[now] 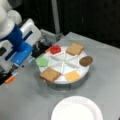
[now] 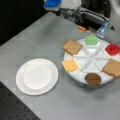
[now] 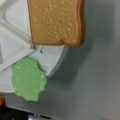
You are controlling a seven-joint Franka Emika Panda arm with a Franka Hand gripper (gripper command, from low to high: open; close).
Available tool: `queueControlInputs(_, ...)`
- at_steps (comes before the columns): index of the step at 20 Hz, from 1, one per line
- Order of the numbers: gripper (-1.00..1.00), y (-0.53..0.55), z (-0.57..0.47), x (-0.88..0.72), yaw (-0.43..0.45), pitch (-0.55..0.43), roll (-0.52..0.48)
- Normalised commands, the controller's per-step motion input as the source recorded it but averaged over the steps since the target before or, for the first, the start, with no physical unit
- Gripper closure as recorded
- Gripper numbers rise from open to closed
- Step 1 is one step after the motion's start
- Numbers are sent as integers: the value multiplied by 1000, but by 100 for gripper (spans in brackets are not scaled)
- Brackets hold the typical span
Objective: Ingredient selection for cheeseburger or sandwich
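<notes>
The ingredients lie one to a wedge in a round white divided tray: red tomato, two toast squares, brown patty, yellow cheese and green lettuce. My gripper hangs at a front view's left, beside the tray's lettuce side and above the table, touching nothing. It also shows at a front view's top. The wrist view looks down on one toast and the lettuce; no fingers show there. No stacked sandwich or cheeseburger is in view.
A round white plate sits on the grey table near the tray's cheese side, with nothing on it. Dark clutter and a small orange piece lie behind the tray near the arm's base.
</notes>
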Motion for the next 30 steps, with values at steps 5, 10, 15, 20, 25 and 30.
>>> queueControlInputs(5,-100,-215,-281,138,101,52,426)
queueControlInputs(10,-100,-176,-258,136,140,11,604)
queueControlInputs(15,-100,-214,-217,178,140,-89,538)
queueControlInputs(20,-100,-202,-156,264,145,-77,478)
queueControlInputs(25,-100,-248,-108,309,189,-32,496)
queueControlInputs(30,-100,-325,-133,355,202,-46,451)
